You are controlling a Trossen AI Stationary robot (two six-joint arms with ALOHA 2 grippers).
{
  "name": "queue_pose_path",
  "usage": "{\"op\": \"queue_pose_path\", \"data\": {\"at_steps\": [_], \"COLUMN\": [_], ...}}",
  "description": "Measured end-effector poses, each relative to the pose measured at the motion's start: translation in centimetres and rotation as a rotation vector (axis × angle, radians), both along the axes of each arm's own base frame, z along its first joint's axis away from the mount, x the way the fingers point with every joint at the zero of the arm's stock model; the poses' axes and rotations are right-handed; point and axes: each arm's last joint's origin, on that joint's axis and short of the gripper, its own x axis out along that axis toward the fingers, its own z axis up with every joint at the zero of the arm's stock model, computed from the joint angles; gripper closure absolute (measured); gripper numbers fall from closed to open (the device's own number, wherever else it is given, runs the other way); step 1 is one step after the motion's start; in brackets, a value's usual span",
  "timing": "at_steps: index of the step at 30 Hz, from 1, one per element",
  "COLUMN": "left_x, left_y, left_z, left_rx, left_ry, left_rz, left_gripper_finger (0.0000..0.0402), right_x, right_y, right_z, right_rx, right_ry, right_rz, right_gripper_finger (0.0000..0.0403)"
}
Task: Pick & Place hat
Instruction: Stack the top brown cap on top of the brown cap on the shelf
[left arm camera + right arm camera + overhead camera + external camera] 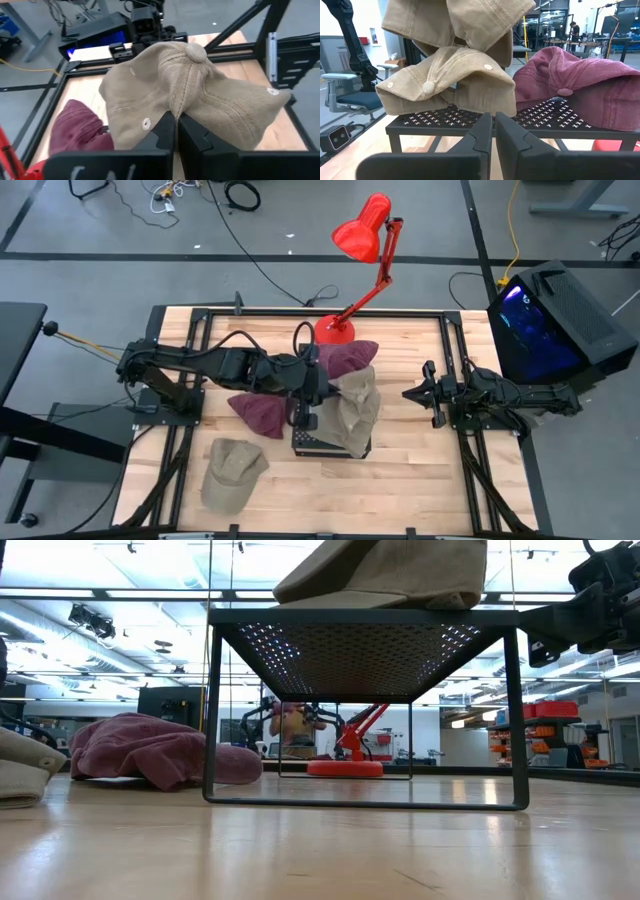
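My left gripper (176,116) is shut on a tan hat (200,90) above the black mesh stand (310,448) at the table's middle. In the right wrist view this tan hat (465,22) hangs over a second tan hat (450,85), which lies on the stand (420,127) beside a maroon hat (580,85). Whether the two tan hats touch, I cannot tell. Another maroon hat (258,414) and another tan hat (232,470) lie on the table left of the stand. My right gripper (494,131) waits shut and empty at the table's right, level, facing the stand. My left gripper pinches a raised fold of the tan hat's crown (175,106) between its two fingers, below the top button (196,52). The fingers come from the table's left, slanting down. The hat droops to both sides of the fingers, above the stand.
A red desk lamp (362,240) stands with its base (334,330) at the table's far edge, behind the stand. Black frame rails (450,380) border the table. Bare wood shows along the near edge and the near right.
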Motion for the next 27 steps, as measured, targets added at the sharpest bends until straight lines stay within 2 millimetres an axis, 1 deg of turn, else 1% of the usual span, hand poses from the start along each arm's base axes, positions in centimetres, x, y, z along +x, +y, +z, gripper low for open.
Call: {"op": "queue_pose_path", "data": {"at_steps": [10,24,27], "left_x": [-0.01,-0.13,-0.23], "left_y": [-0.03,-0.01,-0.11], "left_z": [0.01,-0.18,-0.33], "left_rx": [-0.008,-0.004,-0.021], "left_ry": [0.001,0.024,0.045], "left_rz": [-0.015,-0.016,-0.051], "left_gripper_finger": [0.0353,0.0351,0.0351], "right_x": [0.00,0.00,0.00], "right_y": [0.00,0.00,0.00], "right_z": [0.00,0.00,0.00], "right_rx": [0.000,0.000,0.000], "right_ry": [0.000,0.000,0.000], "right_rz": [0.000,0.000,0.000], "right_gripper_finger": [0.0376,0.0376,0.0376]}}
